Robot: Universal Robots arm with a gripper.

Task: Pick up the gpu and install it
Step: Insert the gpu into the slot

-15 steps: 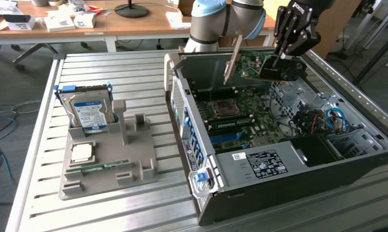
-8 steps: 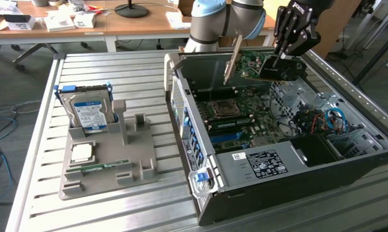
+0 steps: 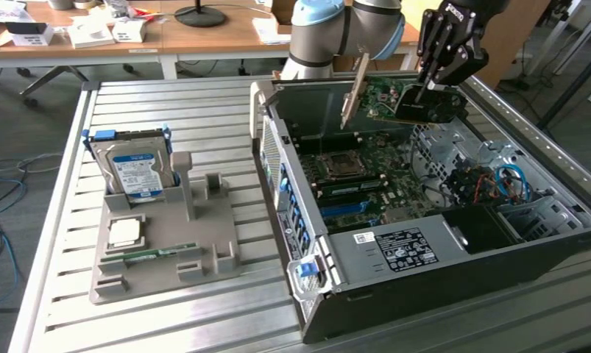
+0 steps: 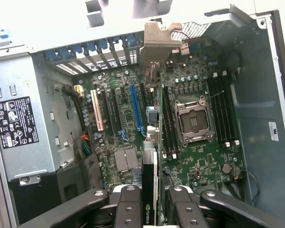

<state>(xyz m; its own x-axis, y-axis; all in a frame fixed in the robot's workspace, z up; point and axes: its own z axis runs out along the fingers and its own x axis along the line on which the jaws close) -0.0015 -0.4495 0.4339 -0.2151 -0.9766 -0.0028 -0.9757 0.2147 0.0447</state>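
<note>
**Card held over the open case**

The pincer [image 3: 436,88] is clamped on the gpu [image 3: 382,97], its fingers [image 4: 128,206] pressing either side of the black cooler block. The card hangs on edge above the far end of the open computer case [image 3: 423,294], clear of the motherboard [image 3: 364,176] below, with its silver bracket [image 3: 351,92] towards the exterior view's left. In the wrist view the card is seen edge-on (a green logo shows on its near end), lined up along the row of expansion slots. On the slatted metal table [image 3: 157,103], to the exterior view's left of the case, a grey holder [image 3: 212,250] carries an upright hard drive [image 3: 133,173] with a blue label.
</note>
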